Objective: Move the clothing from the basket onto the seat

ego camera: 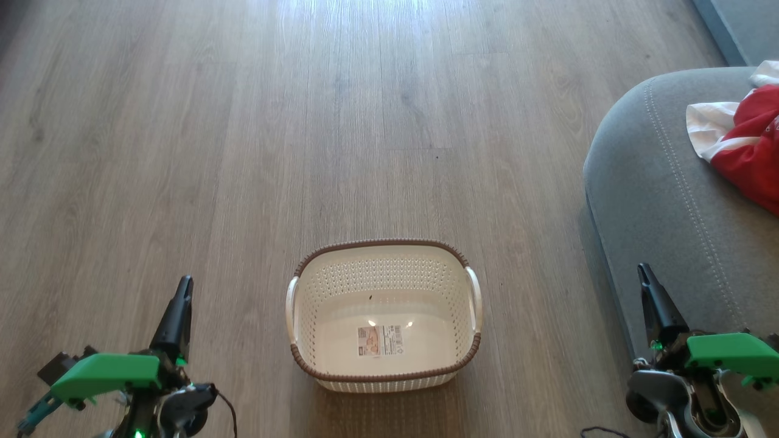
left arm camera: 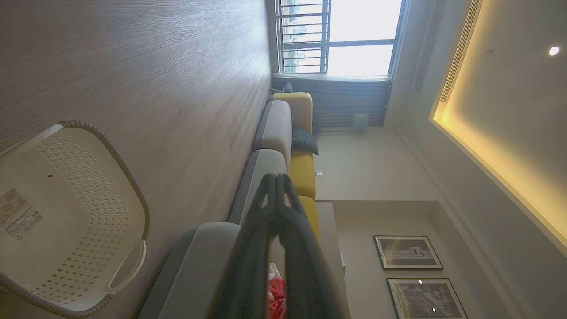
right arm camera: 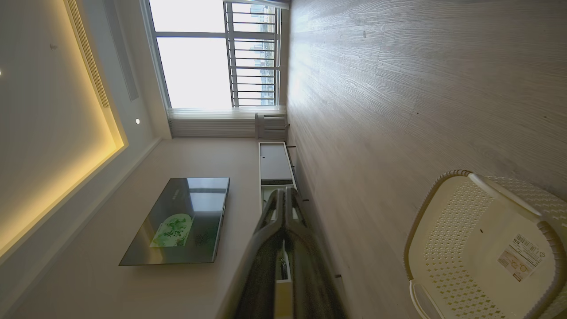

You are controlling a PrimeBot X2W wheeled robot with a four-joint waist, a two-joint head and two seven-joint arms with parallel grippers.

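Head view: the clothing (ego camera: 754,152) is seen lying on the seat (ego camera: 657,182), at the right edge of the picture. It is cut off there, so its full extent and long axis cannot be told. A white panel is spread toward the seat's rounded corner, with the red fabric bunched behind it. In the left wrist view a small patch of red is glimpsed between the dark fingers, the remainder being hidden by them.

The basket (ego camera: 377,243) is stood upright on the wooden floor (ego camera: 243,152), well apart from the clothing and near the seat's front, mouth up. Its long axis is laid across the view, with one handle at each end, and a label sticker (ego camera: 380,340) is shown on its bare bottom.

The left end effector (ego camera: 184,281) is held at the lower left, clenched, with its fingers pressed together on nothing. The right end effector (ego camera: 642,267) is likewise clenched on nothing at the lower right, over the seat, just inside its left edge. Both are kept apart from the basket.
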